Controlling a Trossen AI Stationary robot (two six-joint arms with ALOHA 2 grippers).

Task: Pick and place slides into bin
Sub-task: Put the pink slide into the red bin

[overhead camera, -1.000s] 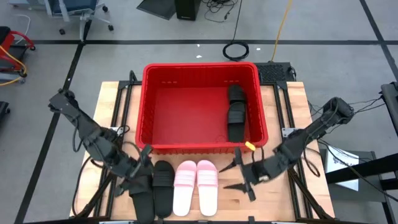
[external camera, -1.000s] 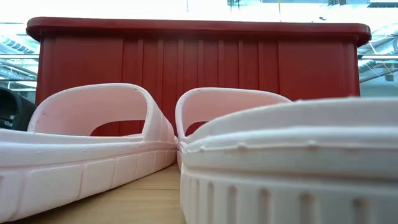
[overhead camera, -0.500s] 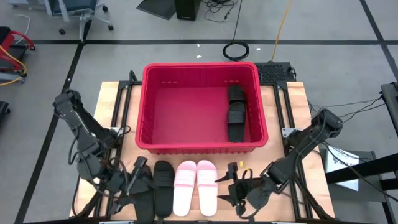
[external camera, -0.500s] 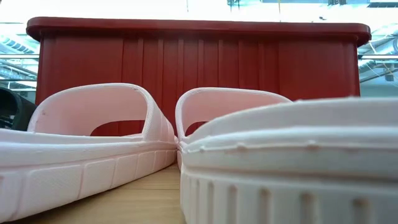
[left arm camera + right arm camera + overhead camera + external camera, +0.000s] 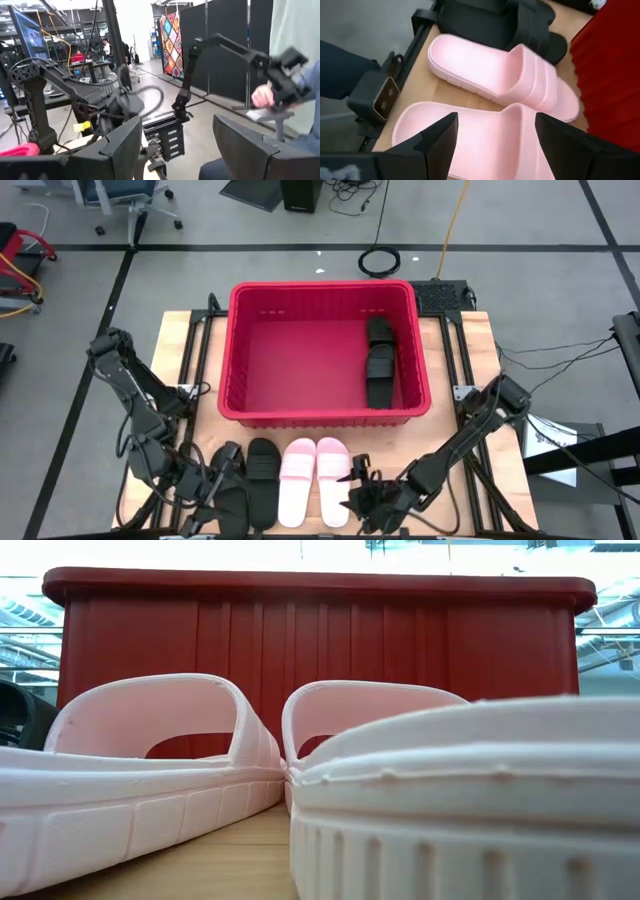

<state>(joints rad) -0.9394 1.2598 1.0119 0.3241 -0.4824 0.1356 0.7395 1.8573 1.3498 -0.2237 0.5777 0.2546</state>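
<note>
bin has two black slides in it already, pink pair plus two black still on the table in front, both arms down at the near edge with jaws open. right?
Yes: the bin holds two black slides; the high view shows them overlapping along the right wall. The rest stands: the pink pair and two black slides sit on the table in front, and the left gripper and right gripper are at the near edge, jaws open.
</note>
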